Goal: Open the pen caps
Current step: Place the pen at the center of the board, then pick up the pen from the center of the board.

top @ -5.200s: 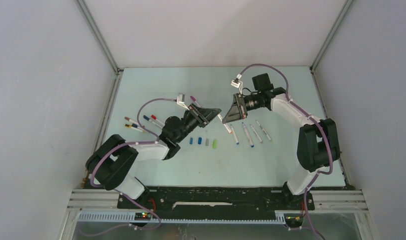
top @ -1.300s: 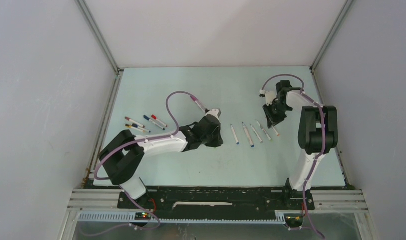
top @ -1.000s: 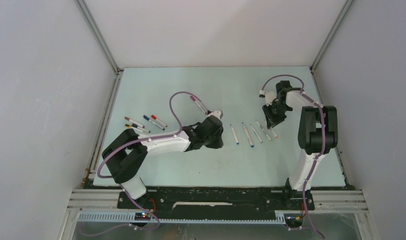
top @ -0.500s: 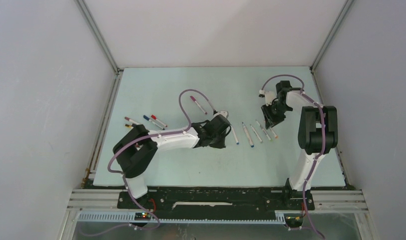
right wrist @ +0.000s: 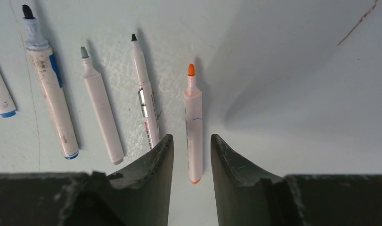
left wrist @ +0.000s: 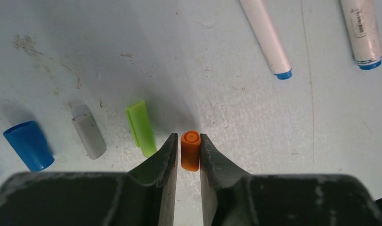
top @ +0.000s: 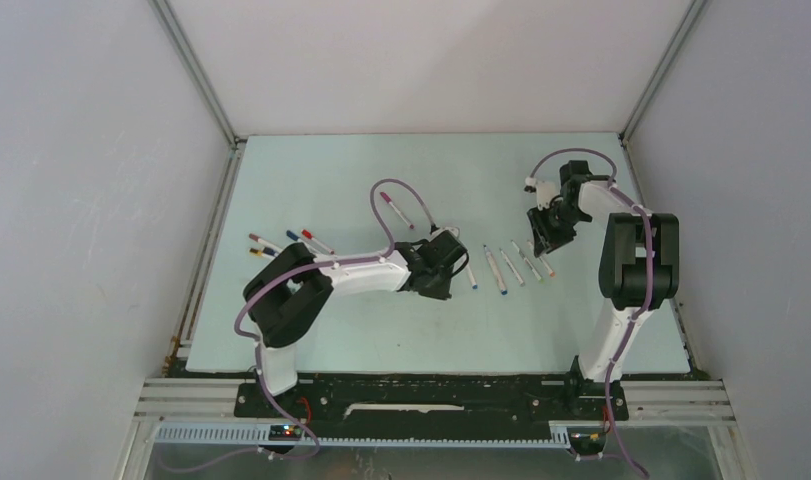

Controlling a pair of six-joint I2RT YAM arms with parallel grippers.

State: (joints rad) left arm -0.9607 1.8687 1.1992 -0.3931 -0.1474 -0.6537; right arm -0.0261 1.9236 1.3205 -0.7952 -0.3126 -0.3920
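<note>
Left jaws seemingly pinch stubby orange cap (left wrist: 190, 149); right jaws spread astride uncapped pen (right wrist: 193, 117).

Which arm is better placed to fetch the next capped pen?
Left, probably, once the left gripper drops the orange cap: the capped pens lie on its side. The right gripper straddles the orange pen, far away.

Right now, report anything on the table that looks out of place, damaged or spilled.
Nothing is spilled or broken. The pens and caps lie in neat rows. Only the table shows wear: brown specks and scuffs in the left wrist view, and a thin brown scratch in the right wrist view.
</note>
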